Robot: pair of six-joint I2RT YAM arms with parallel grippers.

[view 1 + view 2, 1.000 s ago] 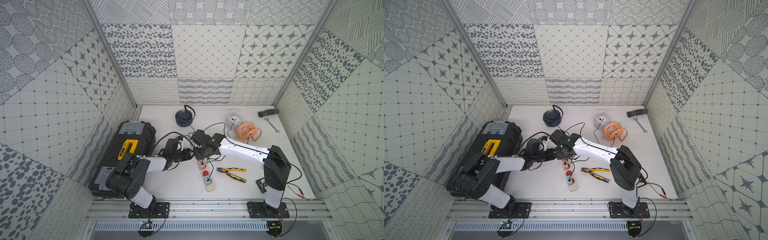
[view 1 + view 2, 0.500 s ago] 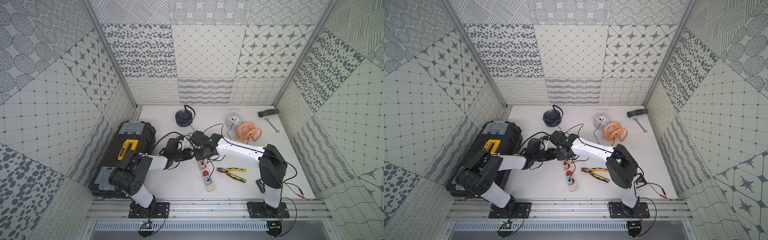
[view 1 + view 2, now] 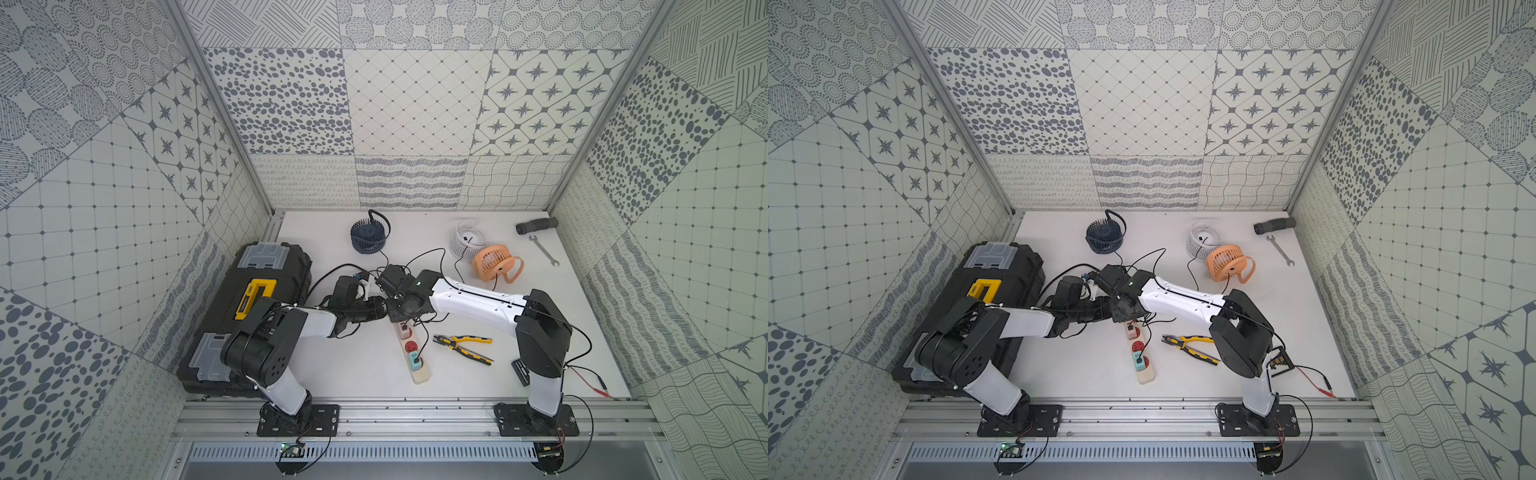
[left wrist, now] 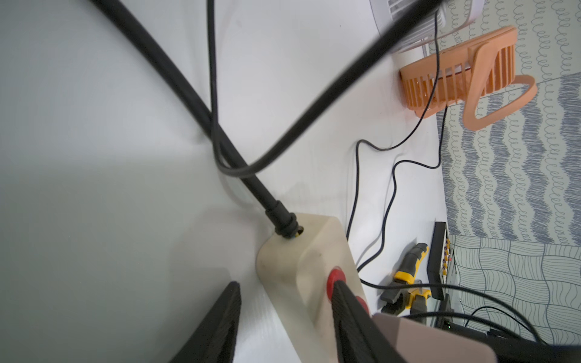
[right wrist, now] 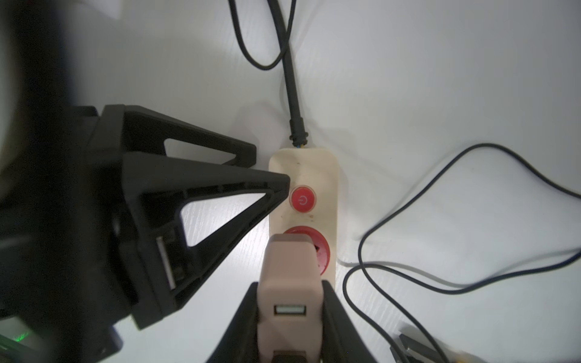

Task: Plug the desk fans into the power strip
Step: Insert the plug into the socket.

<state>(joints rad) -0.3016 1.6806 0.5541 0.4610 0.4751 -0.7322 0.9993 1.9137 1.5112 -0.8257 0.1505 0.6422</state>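
The cream power strip (image 3: 417,365) (image 3: 1144,370) lies mid-table, its black cord running back from the end with the red switch (image 5: 302,199). My right gripper (image 5: 290,284) (image 3: 401,322) is shut on a pink USB plug adapter (image 5: 290,267), held over the red socket (image 5: 323,251) beside the switch. My left gripper (image 4: 286,284) (image 3: 380,313) is open at the strip's switch end (image 4: 301,254). One of its fingertips (image 5: 281,185) rests against the strip by the switch. Dark blue (image 3: 370,237), white (image 3: 467,241) and orange (image 3: 496,264) desk fans stand at the back, with thin cords trailing toward the strip.
A teal adapter (image 3: 414,360) sits in a socket near the strip's front end. A black and yellow toolbox (image 3: 257,307) fills the left side. Pliers (image 3: 463,345), a wrench (image 3: 542,249), a black cylinder (image 3: 536,224) and a small black board (image 3: 521,372) lie to the right.
My right arm has shifted slightly to the left with the pink adapter still over the strip. The left jaws have narrowed a little.
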